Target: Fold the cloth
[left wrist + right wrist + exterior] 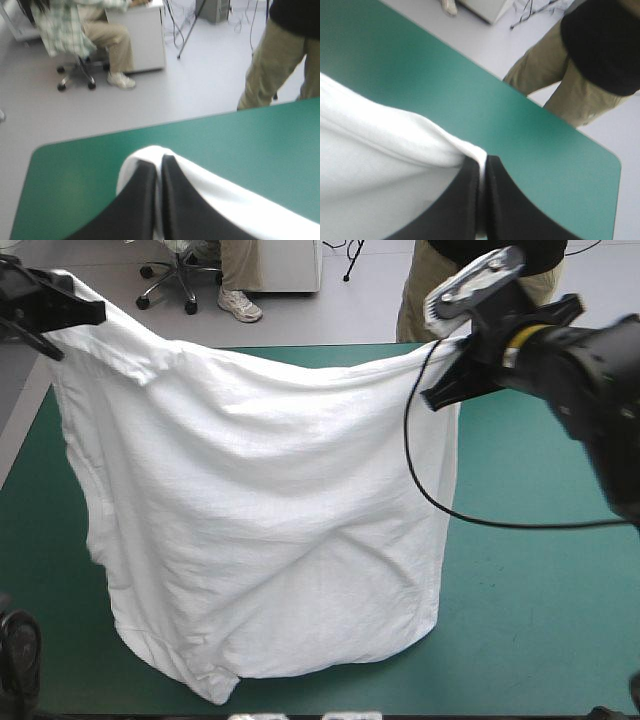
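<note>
Fingers, left gripper: pressed together on a white fold at one upper corner of the T-shirt. Right gripper: likewise pinched tight, on the opposite upper corner. T-shirt: hung between your two raised arms above the table, top edge sagging slightly between the grips, body hanging as one wide sheet, its lower hem at or just above the table near the near edge; you cannot tell which. Progress: lifted and spread only, no fold made. Remaining, by my judgement: lay it flat, then every fold.
</note>
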Robot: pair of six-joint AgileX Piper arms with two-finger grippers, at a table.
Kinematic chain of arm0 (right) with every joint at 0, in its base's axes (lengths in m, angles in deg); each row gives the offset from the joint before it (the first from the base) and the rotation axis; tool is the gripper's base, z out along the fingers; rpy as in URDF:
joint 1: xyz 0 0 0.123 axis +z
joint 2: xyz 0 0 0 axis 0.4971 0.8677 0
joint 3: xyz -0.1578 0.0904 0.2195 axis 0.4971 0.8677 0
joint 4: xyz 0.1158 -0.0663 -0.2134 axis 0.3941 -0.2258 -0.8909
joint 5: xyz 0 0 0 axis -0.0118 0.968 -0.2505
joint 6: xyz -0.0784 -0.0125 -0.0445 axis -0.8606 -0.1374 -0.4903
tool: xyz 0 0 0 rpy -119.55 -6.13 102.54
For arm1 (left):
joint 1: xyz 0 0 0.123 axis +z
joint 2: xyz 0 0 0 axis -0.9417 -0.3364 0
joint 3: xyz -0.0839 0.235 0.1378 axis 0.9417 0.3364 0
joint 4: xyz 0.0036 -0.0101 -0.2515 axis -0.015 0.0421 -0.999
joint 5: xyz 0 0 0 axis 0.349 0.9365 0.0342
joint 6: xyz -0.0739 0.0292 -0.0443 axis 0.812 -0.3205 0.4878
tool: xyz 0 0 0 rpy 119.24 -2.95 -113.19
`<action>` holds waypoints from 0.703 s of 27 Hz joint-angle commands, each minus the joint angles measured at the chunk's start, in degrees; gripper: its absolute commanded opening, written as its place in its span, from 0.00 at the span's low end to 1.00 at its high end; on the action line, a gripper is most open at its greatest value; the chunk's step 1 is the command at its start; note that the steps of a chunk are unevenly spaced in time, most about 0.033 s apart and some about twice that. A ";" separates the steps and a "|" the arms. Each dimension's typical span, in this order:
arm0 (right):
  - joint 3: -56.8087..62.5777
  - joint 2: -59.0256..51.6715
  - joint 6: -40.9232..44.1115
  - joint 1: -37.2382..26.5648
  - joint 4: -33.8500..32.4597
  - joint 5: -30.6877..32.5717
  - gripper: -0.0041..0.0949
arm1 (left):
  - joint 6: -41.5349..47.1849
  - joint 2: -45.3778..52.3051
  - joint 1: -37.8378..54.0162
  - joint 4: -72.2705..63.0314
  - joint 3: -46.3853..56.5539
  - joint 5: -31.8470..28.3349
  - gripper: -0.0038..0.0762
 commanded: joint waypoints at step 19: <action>-28.61 48.36 -4.98 -24.05 20.13 -13.20 0.36 | -2.13 -38.52 -3.73 -13.66 1.55 -23.10 0.24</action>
